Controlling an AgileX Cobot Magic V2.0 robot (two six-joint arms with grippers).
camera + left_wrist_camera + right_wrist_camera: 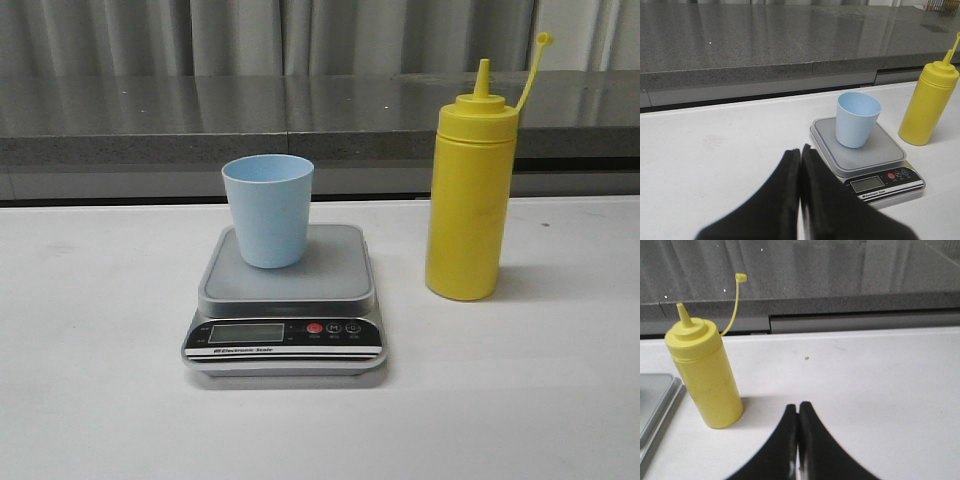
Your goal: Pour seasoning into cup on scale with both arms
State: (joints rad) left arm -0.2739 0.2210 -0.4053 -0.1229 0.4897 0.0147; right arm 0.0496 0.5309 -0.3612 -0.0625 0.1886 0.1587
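Note:
The pale blue cup (268, 210) stands upright on the silver-grey scale (330, 280) in the middle of the white table. The yellow seasoning bottle (469, 200) stands upright to the right of the scale, its cap off and hanging on its strap. Neither gripper shows in the front view. My left gripper (800, 152) is shut and empty, short of the scale (880, 150) and the cup (856, 119), with the bottle (927, 107) beyond. My right gripper (798, 409) is shut and empty, apart from the bottle (705, 375).
A grey stone ledge (200, 120) runs along the back of the table, with curtains behind it. The scale's edge (655, 405) shows beside the bottle in the right wrist view.

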